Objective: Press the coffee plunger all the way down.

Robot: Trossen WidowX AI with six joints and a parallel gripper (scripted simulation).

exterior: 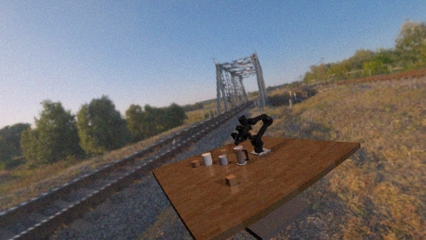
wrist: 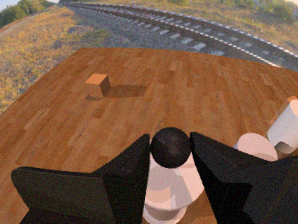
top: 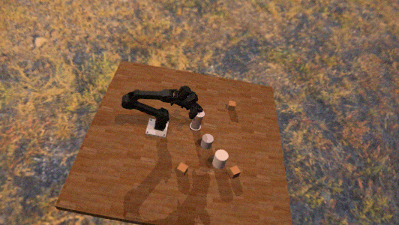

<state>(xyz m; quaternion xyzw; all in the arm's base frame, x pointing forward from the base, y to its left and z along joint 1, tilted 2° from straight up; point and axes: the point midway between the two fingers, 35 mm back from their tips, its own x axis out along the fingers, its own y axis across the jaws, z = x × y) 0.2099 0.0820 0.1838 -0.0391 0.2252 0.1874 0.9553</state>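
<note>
The coffee press [top: 196, 122] [exterior: 241, 156] [wrist: 175, 192] stands upright on the table, its dark handle on the right in the exterior view. My gripper [top: 197, 111] [exterior: 237, 142] [wrist: 169, 138] is directly above it, shut on the plunger's round black knob [wrist: 171, 150], with one finger on each side. In the wrist view the knob appears just over the pale lid, and no rod shows between them. The fingers and knob cover part of the lid, so any small remaining gap is hidden.
A short grey-white cup [top: 207, 142] [exterior: 223, 160] [wrist: 256, 145] stands beside the press, with a larger white cylinder [top: 220, 159] [exterior: 206, 159] [wrist: 286, 127] beyond it. Orange-brown blocks lie apart: one [top: 232, 103] [exterior: 231, 181] [wrist: 97, 84], another [top: 182, 169], and a third [top: 235, 172] [exterior: 195, 164] near the cylinder.
</note>
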